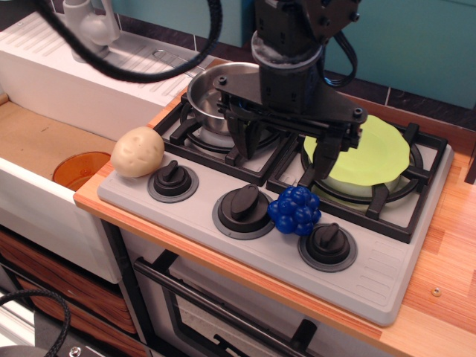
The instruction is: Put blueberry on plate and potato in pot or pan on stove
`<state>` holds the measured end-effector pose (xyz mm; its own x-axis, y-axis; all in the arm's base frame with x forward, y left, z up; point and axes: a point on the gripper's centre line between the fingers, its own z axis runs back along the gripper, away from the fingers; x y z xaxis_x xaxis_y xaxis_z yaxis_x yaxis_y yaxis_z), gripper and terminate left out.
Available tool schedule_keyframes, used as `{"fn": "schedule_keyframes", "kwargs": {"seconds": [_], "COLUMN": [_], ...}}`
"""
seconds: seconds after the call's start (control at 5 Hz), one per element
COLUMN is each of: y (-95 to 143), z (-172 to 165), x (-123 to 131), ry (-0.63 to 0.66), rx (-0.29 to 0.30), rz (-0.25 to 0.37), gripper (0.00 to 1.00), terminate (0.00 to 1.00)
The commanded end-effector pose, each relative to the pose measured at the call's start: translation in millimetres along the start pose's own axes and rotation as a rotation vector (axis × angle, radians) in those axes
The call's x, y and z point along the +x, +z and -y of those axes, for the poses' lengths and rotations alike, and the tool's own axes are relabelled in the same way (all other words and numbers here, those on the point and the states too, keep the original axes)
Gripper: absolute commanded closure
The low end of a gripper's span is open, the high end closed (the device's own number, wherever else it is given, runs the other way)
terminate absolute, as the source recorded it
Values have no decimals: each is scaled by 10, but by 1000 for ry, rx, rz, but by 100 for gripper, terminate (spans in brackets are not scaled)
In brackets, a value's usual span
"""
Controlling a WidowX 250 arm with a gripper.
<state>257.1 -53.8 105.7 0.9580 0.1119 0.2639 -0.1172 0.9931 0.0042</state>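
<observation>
Teal wall behind, wooden counter below, and the grey stove point(387, 286) sits dead centre with its three black knobs point(244, 204) in a row along the front. On the stove's front left corner rests the potato point(137, 152), just beside the leftmost knob. The blueberry point(295, 210) lies on the stove's front strip, tucked between the middle and right knobs and touching neither grate. The pan point(212, 93) stands on the stove's back left burner, and the plate point(375, 156) lies flat on the right burner grate. Over the stove's middle hangs the gripper point(286, 149), jaws spread wide and holding nothing. Left of the stove, an orange cup point(80, 169) sits in the white sink point(44, 216). No readable writing anywhere.
</observation>
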Motion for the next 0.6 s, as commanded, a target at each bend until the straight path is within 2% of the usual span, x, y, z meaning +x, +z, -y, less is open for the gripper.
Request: {"fn": "schedule_keyframes", "kwargs": {"seconds": [0.0,0.4], "y": [0,-325], "z": [0,79], "x": [0,-6], "ry": [0,6], "rx": [0,-31], "rz": [0,52], "gripper": [0,0], "terminate": [0,0]}}
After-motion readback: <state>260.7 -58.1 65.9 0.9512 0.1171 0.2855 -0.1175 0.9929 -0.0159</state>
